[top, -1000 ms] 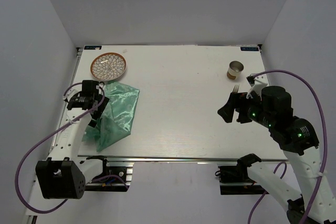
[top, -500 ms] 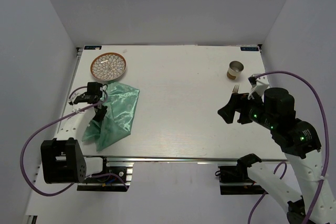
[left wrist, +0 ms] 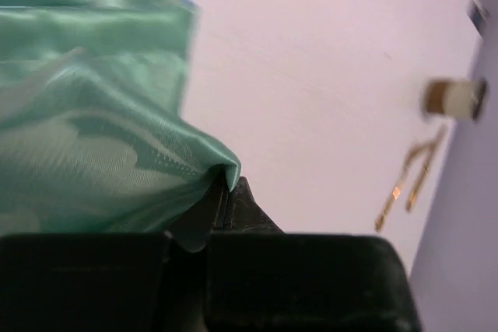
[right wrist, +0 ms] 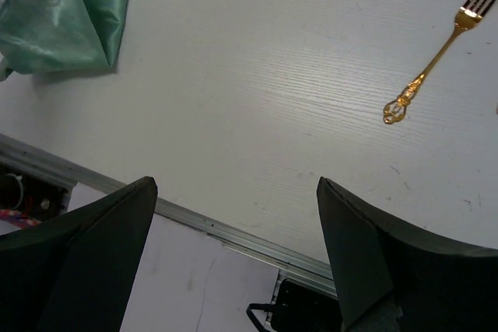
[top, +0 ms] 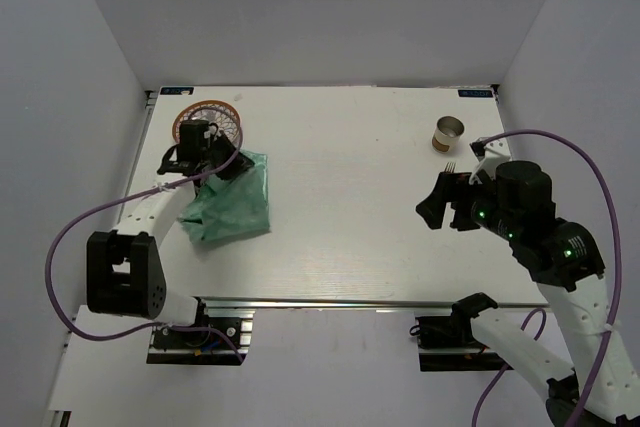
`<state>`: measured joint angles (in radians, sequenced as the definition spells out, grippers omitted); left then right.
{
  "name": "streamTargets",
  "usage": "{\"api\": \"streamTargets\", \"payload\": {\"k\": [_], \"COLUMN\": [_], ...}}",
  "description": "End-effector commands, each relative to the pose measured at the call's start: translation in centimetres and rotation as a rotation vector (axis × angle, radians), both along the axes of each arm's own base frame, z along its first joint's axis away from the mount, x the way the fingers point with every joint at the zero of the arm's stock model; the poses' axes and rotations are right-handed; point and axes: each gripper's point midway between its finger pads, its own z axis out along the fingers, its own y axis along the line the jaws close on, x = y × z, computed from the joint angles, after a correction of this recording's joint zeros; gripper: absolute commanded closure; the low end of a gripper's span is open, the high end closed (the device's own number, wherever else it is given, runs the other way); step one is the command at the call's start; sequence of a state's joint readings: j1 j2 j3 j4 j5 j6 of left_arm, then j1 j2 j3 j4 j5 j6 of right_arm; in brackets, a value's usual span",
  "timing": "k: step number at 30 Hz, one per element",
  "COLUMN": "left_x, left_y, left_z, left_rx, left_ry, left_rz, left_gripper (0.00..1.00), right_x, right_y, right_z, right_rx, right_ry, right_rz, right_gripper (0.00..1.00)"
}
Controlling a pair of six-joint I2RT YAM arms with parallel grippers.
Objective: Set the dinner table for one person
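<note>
The dinner table (top: 350, 217) is a white top with an aluminium rail. On its left lies a mint-green cloth (top: 232, 209), crumpled. My left gripper (top: 228, 161) is shut on the cloth's far corner (left wrist: 210, 169), lifting a fold just in front of the patterned plate (top: 222, 113), which the arm partly hides. My right gripper (top: 433, 205) hovers open over the right side, with nothing between its fingers (right wrist: 101, 239). A gold fork (right wrist: 432, 60) lies beside it. A small metal cup (top: 448, 133) stands at the far right.
The table's front rail (right wrist: 194, 219) runs under the right gripper, with a black mount (right wrist: 311, 309) below it. Grey walls close in the table on three sides. From the left wrist the cup (left wrist: 454, 99) and gold cutlery (left wrist: 408, 180) show far across the table.
My left gripper has shut on the cloth and swung toward the far side up to the plate, dragging the cloth's corner with it. The right arm has barely moved.
</note>
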<state>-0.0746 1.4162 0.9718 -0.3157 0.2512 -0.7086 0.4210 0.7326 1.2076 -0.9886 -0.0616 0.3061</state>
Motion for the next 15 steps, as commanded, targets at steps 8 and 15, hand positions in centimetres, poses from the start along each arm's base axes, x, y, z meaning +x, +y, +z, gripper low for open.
{"api": "streamTargets", "payload": {"k": [8,15], "left_x": [-2.3,-6.8], "left_y": [-19.4,-28.4], "left_z": [5.2,-3.9], "left_rx": [-0.136,-0.036], "left_ry": [-0.363,-0.165], "left_rz": [-0.577,-0.791], "left_gripper": [1.00,0.70], "right_x": [4.0,3.9], "right_y": [-0.5,-0.1], "right_z": [-2.3,-2.2], "right_rx": [-0.032,0.030], "right_ry": [0.024,0.005], "right_rz": [-0.146,-0.162], "right_gripper": [0.11,0.11]}}
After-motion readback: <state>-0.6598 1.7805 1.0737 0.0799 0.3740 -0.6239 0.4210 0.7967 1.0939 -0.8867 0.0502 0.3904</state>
